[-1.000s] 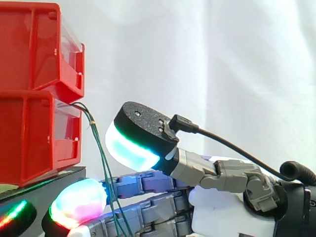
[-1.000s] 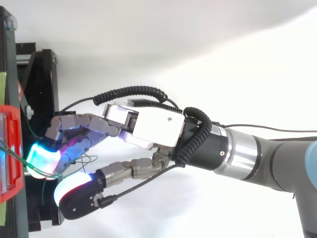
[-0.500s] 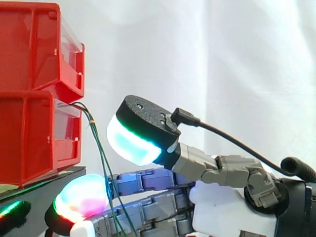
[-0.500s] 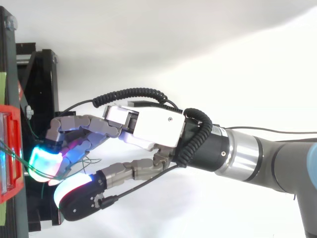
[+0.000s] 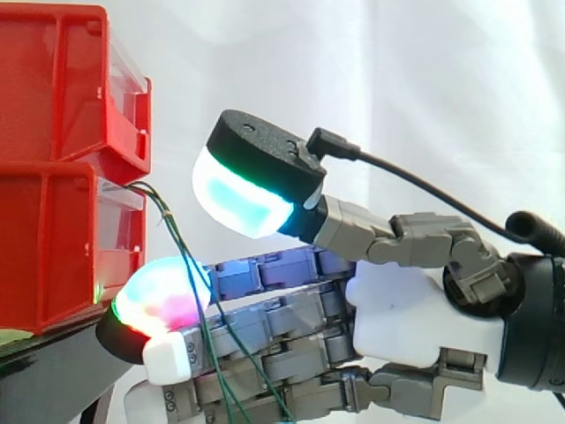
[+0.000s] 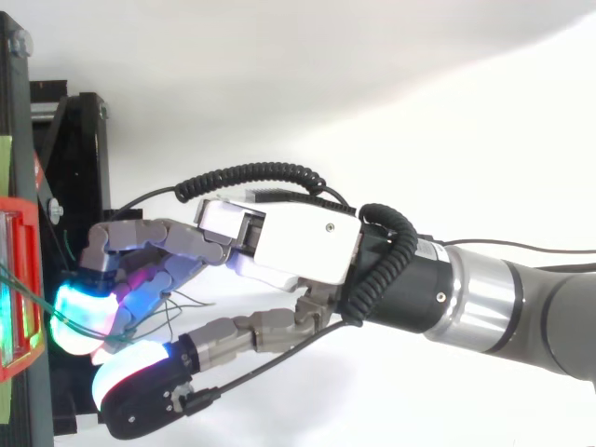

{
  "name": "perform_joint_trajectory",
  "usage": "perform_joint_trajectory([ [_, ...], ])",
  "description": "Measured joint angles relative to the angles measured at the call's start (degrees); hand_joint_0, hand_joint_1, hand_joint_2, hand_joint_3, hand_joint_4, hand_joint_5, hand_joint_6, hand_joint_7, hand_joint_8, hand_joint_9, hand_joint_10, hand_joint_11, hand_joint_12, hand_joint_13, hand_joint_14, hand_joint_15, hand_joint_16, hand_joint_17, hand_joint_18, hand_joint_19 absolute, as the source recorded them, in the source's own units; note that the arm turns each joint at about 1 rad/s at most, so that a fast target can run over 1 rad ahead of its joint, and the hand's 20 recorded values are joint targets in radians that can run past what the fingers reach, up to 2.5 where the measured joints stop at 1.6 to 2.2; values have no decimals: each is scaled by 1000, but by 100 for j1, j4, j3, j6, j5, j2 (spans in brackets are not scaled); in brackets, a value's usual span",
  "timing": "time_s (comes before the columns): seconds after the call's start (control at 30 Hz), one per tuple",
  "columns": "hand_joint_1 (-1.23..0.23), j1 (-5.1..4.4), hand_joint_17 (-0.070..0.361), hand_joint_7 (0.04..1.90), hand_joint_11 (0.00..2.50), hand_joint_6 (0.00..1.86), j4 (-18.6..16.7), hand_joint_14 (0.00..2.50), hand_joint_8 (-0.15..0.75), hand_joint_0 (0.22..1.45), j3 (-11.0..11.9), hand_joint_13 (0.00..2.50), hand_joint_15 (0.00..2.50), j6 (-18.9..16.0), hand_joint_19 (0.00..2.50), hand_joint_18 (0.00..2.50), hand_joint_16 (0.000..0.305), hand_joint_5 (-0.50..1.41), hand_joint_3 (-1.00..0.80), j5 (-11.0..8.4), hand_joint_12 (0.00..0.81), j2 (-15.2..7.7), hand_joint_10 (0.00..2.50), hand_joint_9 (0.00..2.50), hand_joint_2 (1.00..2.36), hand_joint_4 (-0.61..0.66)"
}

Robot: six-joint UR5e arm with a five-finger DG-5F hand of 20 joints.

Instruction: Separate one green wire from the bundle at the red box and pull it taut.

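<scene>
Two red boxes are stacked at the left, the lower one [image 5: 53,247] on a black stand. A bundle of thin green wires [image 5: 181,252] leaves the lower box's front and hangs down. My hand [image 5: 415,309] reaches toward the box from the right, fingers curled. The wires run down across the near side of the fingers [image 5: 274,314], below the raised thumb pad [image 5: 238,194], which stands clear of them. Nothing is pinched. From above, my hand [image 6: 289,247] has its glowing fingertips [image 6: 79,312] close to the red box [image 6: 19,279], with loose wire loops [image 6: 177,303] beside the fingers.
The black stand [image 6: 70,158] carries the boxes at the left edge. A white curtain hangs behind, and a white surface lies below the arm.
My hand has risen beside the lower box, so more of its fingers and palm show. The thumb is about as far from the fingers as before. The wires now cross the fingers higher up.
</scene>
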State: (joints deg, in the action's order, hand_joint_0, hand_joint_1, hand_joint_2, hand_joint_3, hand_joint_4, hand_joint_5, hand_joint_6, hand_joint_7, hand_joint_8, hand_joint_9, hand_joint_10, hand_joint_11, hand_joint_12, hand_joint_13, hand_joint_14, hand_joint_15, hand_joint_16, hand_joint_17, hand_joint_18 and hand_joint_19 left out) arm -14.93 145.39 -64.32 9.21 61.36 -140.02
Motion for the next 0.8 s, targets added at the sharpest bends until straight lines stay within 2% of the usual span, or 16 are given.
perform_joint_trajectory([
  [0.1, -648, -18, 104, 1373, 271, 566, 172, 6, 358, 625, 18, 723, 197, -8, 290, 568, 46, -126, -470, -10, 409, 56, 7, 827, 1002, 273],
  [0.37, -641, -52, 104, 1381, 271, 566, 452, 6, 359, 625, 245, 725, 192, -76, 294, 569, 46, -124, -462, -30, 409, 78, 7, 834, 1003, 272],
  [0.6, -636, -62, 104, 1373, 272, 563, 1310, 6, 357, 626, 535, 725, 198, -355, 304, 569, 46, -122, -460, -35, 410, 80, 7, 833, 1003, 269],
  [0.8, -624, -62, 104, 1405, 276, 539, 1551, 6, 356, 626, 580, 726, 196, -582, 296, 568, 46, -117, -465, -39, 409, 80, 7, 833, 1003, 267],
])
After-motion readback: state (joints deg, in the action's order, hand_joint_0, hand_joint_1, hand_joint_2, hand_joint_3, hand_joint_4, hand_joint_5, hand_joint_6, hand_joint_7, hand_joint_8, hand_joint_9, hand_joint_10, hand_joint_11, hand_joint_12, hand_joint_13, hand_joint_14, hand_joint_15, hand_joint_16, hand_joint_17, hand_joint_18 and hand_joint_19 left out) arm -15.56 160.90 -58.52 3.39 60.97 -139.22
